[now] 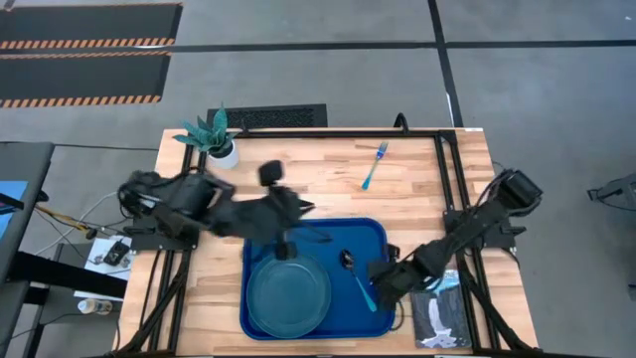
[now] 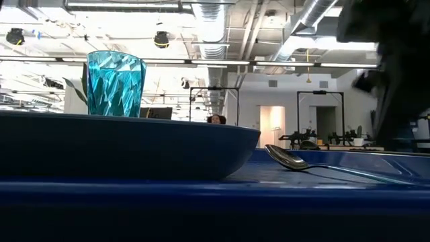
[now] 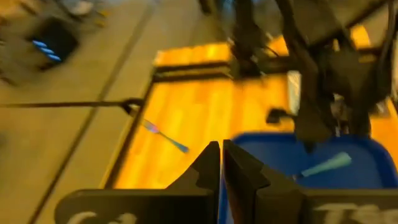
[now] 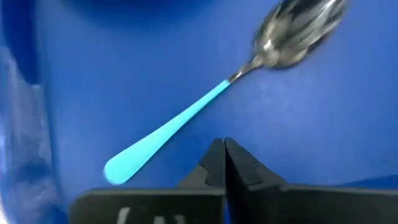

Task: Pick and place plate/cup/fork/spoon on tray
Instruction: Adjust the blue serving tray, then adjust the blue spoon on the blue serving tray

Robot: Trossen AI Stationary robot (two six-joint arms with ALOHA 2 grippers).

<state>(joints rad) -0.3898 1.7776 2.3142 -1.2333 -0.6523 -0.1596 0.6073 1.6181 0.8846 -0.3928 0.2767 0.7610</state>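
The blue tray (image 1: 378, 237) lies at the table's near middle. The teal plate (image 1: 288, 293) lies in its left half. The spoon (image 1: 358, 278) lies flat on the tray floor right of the plate, bowl toward the far side; it also shows in the right wrist view (image 4: 186, 121). The cup (image 2: 115, 84) stands upright behind the plate in the low view; my left arm covers it in the high view. The fork (image 1: 374, 166) lies on the bare table at the far right. My left gripper (image 3: 222, 155) is shut and empty over the tray's far edge. My right gripper (image 4: 224, 149) is shut and empty just above the tray, beside the spoon's handle end.
A white pot with a teal plant (image 1: 221, 144) stands at the table's far left corner. A small book (image 1: 442, 318) lies at the near right, beside the tray. Bare wood lies between the tray's far edge and the fork.
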